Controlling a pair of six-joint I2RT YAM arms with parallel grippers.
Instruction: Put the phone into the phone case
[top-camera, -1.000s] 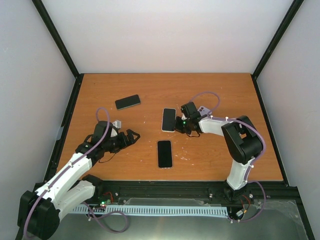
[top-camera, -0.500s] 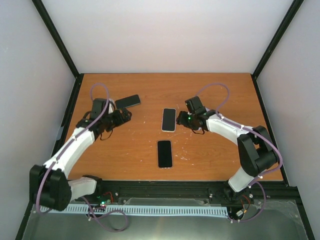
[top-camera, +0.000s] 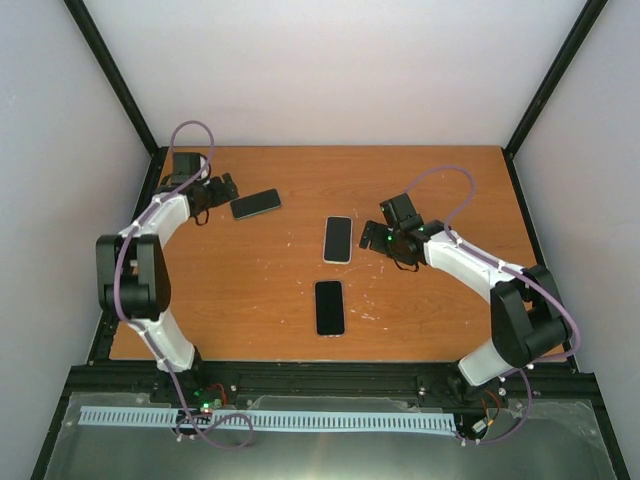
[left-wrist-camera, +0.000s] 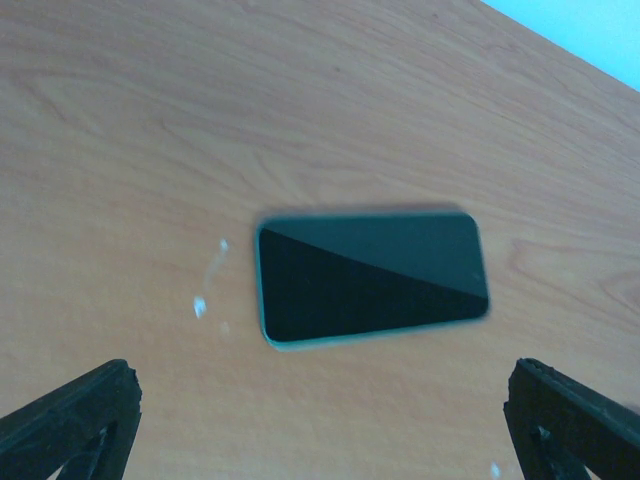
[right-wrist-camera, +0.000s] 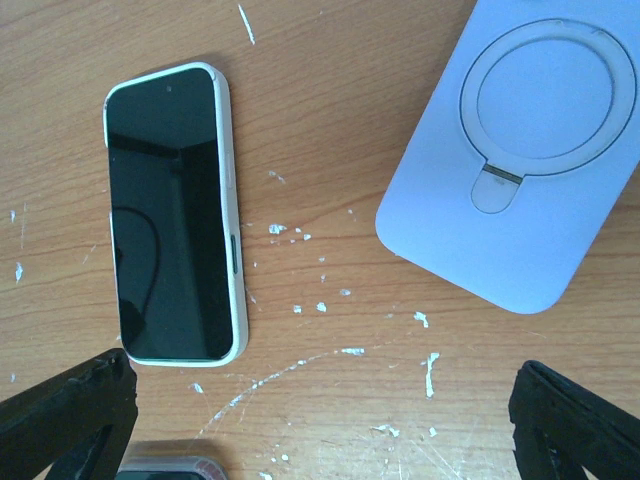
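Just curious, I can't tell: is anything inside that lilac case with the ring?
The lilac case lies ring side up on the table, so only its back shows. Its hollow faces down, covered, so I cannot tell. A phone lies apart beside it.

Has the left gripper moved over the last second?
Yes. The left gripper swung away from the bases toward the far left corner of the table, ending just left of the far-left phone.

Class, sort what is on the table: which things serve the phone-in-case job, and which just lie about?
Job: lavender phone case; far-left phone, which the left gripper faces, probably.
Lying about, it seems: white-edged phone beside the case; dark phone nearest the arms.
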